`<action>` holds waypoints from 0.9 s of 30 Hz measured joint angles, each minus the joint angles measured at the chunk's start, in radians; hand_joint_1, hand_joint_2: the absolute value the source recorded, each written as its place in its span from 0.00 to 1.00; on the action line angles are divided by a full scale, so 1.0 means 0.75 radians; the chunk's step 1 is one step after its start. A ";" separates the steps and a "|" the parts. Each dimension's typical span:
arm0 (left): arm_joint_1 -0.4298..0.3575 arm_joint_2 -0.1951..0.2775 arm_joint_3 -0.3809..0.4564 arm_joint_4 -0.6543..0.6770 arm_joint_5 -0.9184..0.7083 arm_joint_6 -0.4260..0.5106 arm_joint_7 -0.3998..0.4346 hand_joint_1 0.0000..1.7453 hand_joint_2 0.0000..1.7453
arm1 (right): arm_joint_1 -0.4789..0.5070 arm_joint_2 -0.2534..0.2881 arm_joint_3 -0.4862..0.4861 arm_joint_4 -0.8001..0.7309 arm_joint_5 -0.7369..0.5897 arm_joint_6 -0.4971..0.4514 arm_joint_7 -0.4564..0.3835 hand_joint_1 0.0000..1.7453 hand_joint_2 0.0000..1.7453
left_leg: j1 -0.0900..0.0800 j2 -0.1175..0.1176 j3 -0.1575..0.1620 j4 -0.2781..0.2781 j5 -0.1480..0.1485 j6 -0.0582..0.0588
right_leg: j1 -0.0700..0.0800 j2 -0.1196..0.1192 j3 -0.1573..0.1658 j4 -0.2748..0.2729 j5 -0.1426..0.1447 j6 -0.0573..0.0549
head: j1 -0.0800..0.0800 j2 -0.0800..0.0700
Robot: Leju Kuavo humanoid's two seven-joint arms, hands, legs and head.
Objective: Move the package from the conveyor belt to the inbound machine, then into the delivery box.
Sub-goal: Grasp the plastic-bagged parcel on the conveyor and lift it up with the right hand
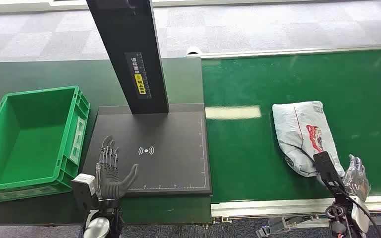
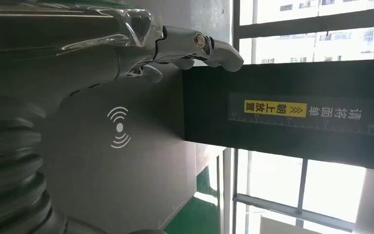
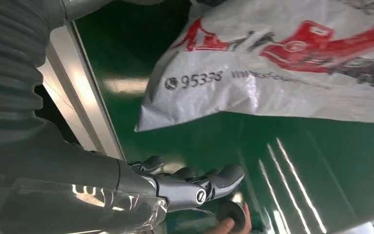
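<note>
A grey-white plastic mailer package (image 1: 303, 134) with red print lies on the green conveyor belt (image 1: 258, 148), right of the inbound machine. My right hand (image 1: 357, 174) hovers just beside its near right end, fingers apart and holding nothing; up close the package (image 3: 292, 63) sits a short gap from the fingers (image 3: 209, 184). My left hand (image 1: 112, 171) rests open above the near left corner of the inbound machine's black scan plate (image 1: 173, 163), fingers spread. The empty green delivery box (image 1: 30, 141) stands to the left of the plate.
The machine's black post (image 1: 131, 54) rises from the plate's far edge, carrying a yellow label (image 2: 275, 108). The belt's metal front rail (image 1: 287, 206) runs below the package. A person's fingertip (image 3: 226, 225) shows past my right hand.
</note>
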 joint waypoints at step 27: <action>-0.003 -0.001 0.009 -0.007 -0.012 0.004 -0.001 0.00 1.00 | -0.064 0.079 -0.004 -0.353 0.019 0.051 -0.121 0.00 1.00 | 0.000 0.001 0.000 0.000 0.001 0.000 | 0.000 0.000 0.000 0.000 0.000 0.000 | 0.000 0.000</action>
